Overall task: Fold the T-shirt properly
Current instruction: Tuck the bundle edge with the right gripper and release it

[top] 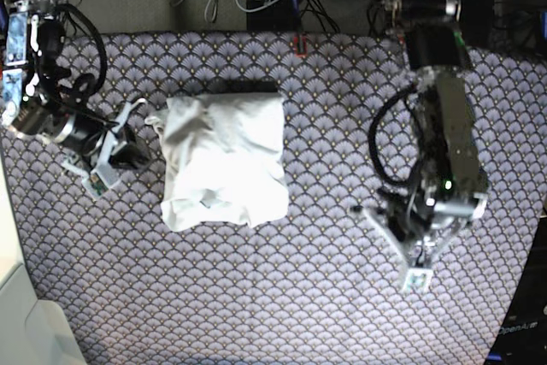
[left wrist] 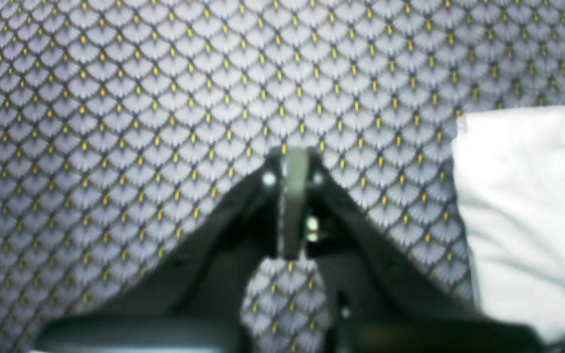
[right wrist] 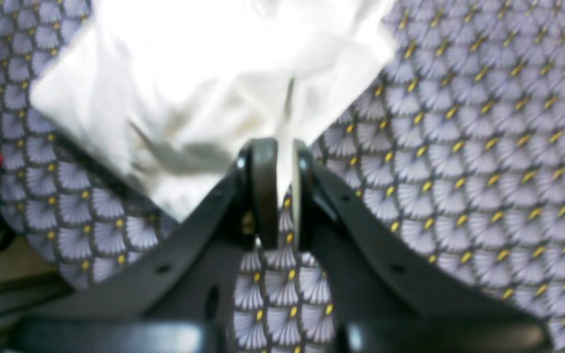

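Left wrist view has the left gripper [left wrist: 296, 196] nearest the lens, its two dark fingers pressed together with nothing between them, hanging over the purple-grey scallop-patterned cloth [left wrist: 165, 98]. Beyond and to the side, an edge of the white T-shirt [left wrist: 527, 211] lies on that cloth, well apart from the fingertips. On the right wrist camera, the right gripper [right wrist: 282, 162] is nearly closed, a narrow slit between its jaws, and the edge of the T-shirt [right wrist: 214, 73] shows behind that slit, with nothing pinched in it. From the base camera, the T-shirt [top: 225, 160] sits as a folded, roughly square bundle left of the cloth's [top: 308, 297] centre, the right gripper [top: 141, 138] hovering off its left edge, the left gripper [top: 419, 267] away on the other side.
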